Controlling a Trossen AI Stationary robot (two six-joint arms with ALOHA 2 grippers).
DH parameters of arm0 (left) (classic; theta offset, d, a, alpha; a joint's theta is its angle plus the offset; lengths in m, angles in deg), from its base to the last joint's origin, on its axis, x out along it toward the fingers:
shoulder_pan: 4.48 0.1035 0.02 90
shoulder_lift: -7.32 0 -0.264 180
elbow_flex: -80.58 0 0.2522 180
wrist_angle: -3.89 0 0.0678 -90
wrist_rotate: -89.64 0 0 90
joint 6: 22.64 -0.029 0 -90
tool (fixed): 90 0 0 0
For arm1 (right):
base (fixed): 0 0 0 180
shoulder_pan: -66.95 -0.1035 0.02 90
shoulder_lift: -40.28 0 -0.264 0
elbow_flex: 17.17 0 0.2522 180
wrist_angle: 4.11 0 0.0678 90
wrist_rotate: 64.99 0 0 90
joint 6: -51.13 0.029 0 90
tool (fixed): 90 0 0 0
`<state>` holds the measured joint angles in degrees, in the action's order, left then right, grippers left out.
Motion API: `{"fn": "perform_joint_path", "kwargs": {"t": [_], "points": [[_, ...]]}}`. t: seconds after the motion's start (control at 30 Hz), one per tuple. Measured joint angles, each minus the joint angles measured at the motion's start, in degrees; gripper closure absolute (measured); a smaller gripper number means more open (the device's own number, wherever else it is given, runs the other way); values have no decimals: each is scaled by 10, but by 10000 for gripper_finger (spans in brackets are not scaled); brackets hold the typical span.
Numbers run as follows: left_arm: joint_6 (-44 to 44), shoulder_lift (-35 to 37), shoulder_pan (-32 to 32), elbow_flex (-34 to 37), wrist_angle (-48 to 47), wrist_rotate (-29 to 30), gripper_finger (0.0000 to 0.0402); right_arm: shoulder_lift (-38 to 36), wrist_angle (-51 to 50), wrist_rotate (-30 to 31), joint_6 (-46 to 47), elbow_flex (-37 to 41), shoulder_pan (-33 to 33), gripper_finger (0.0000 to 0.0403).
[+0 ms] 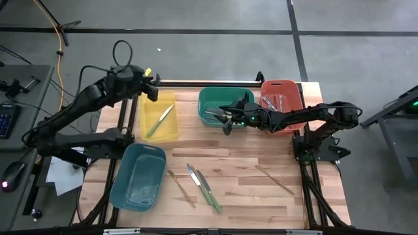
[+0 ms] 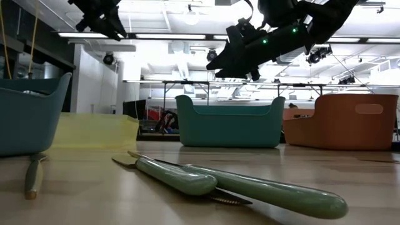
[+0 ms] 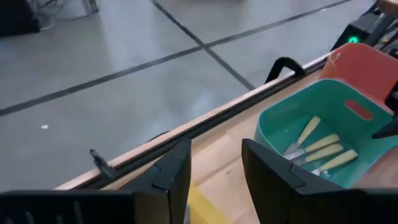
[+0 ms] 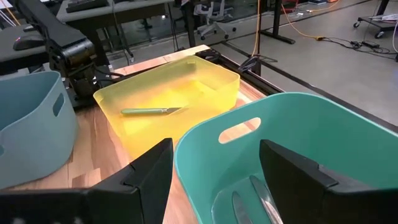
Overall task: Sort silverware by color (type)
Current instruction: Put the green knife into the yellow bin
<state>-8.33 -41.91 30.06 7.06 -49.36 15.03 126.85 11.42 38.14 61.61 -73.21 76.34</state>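
My left gripper point(image 1: 154, 88) point(image 3: 216, 155) hangs open and empty, high over the far edge of the yellow bin point(image 1: 160, 116). One green-handled knife point(image 1: 159, 121) point(image 4: 152, 111) lies flat in that bin. My right gripper point(image 1: 226, 124) point(image 4: 216, 149) is open and empty over the near rim of the green bin point(image 1: 225, 104), which holds tan-handled utensils point(image 3: 323, 149). Two green-handled knives point(image 1: 192, 176) point(image 1: 209, 190) and two wooden utensils point(image 1: 181, 188) point(image 1: 274, 179) lie flat on the table.
A red bin point(image 1: 282, 98) with silver-grey utensils stands at the far right, beside the green bin. A blue-teal bin point(image 1: 138, 175) stands at the near left. The loose utensils lie on the near half of the wooden table point(image 1: 248, 163).
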Motion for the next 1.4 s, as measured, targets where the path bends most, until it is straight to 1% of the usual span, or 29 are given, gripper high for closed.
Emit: {"fn": "perform_joint_path", "kwargs": {"t": [0.07, 0.13, 0.2, 0.3, 0.43, 0.57, 0.77, 0.83, 0.97, 1.03, 1.2, 1.27, 1.4], "points": [[-3, 11, -9, 22, 30, -16, 268, 0, -1, 0, 0, 0, 0, 181], [-5, 24, -26, 55, 85, -53, 268, 0, -1, 0, -3, 0, 0, 181], [-5, 32, -49, 94, 172, -86, 268, 0, -1, 0, -4, 0, 0, 181], [-5, 40, -99, 161, 323, -119, 268, 0, 0, 0, -4, 0, 0, 181], [-24, 29, -173, 241, 506, -134, 268, 0, 1, 0, -4, 0, 0, 181], [-65, -1, -242, 297, 597, -132, 268, 0, 1, 0, -4, 0, 0, 181], [-121, -53, -316, 331, 681, -113, 268, 0, 14, 0, -5, 0, 0, 181], [-140, -68, -336, 331, 698, -94, 268, 0, 21, -7, -5, 0, 0, 181], [-161, -99, -362, 331, 728, -38, 268, 0, 32, -44, -5, 0, 0, 181], [-170, -110, -367, 331, 747, -13, 268, 0, 34, -53, -10, 0, 0, 181], [-163, -112, -360, 331, 748, 33, 268, 0, 47, -83, -31, 0, 0, 181], [-154, -112, -356, 331, 737, 34, 268, 0, 47, -93, -35, 0, 0, 181], [-150, -112, -352, 331, 719, 34, 268, 0, 47, -94, -35, 0, 0, 181]]}}
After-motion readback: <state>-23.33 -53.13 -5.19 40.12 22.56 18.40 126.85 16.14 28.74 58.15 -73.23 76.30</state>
